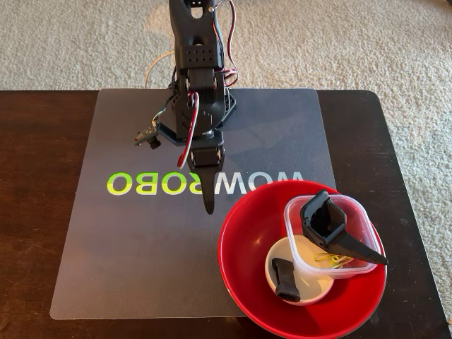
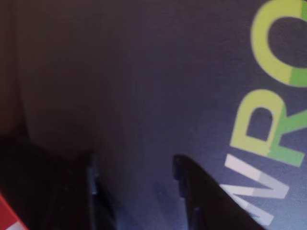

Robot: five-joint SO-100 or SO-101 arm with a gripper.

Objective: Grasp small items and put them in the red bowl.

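All small items lie inside the red bowl. My hand, spread and empty at its ten o'clock, needs only retire.

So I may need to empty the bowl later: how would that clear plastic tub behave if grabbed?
The clear tub looks thin-walled, so probably light and flexible. It sits tilted in the red bowl with the black holder inside, so it may tip and spill.
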